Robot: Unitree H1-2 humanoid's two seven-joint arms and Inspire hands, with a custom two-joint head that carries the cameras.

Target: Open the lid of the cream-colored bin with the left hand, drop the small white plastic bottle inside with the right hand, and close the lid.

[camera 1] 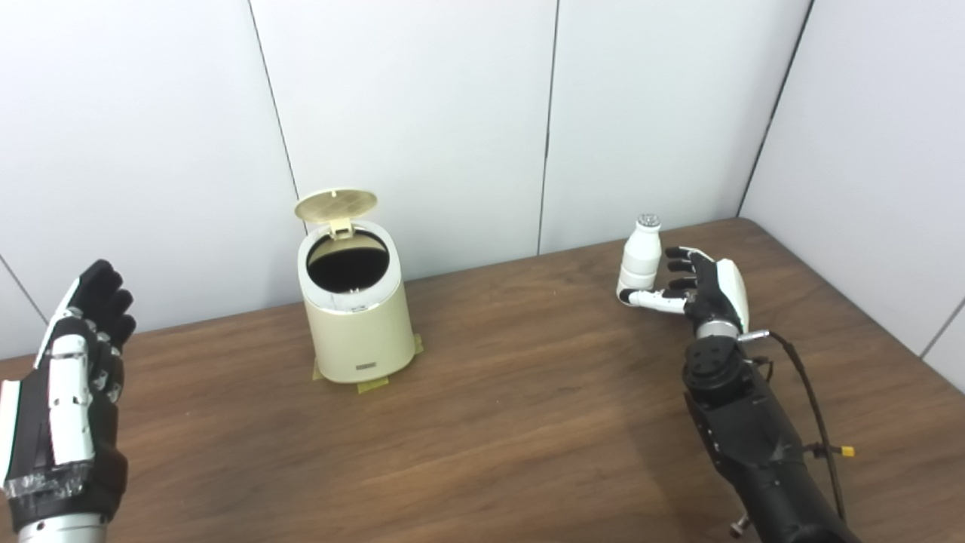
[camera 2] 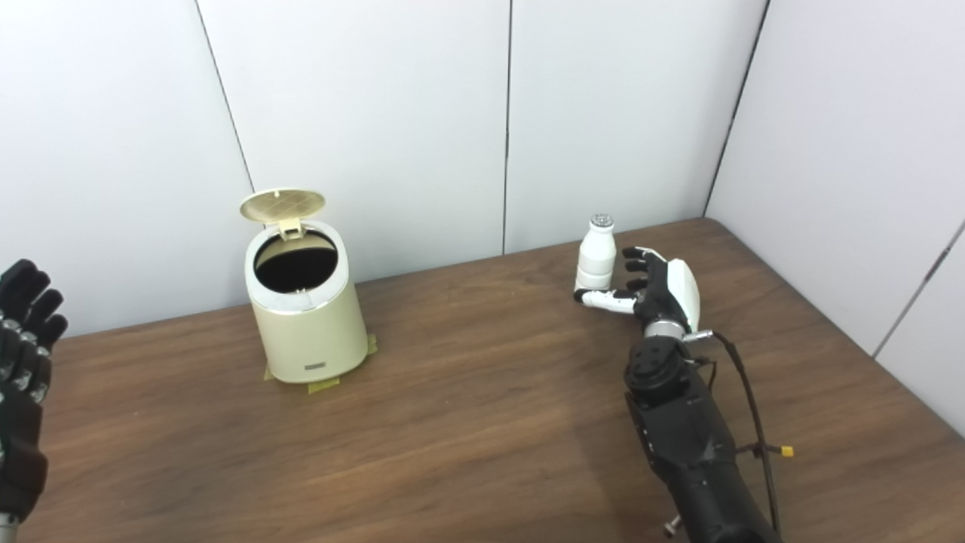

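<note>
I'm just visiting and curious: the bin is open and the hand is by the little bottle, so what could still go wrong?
1. The right hand is open beside the upright bottle, its fingers low at the base; a nudge could topple it.
2. The bin stands well to the left, so the carry could loosen a weak grip.
3. The lid stands up unheld, the left hand far away; it might drop shut.

A dark wooden table (camera 1: 528, 422) stands against pale panelled walls (camera 1: 422, 113) in a corner.
</note>
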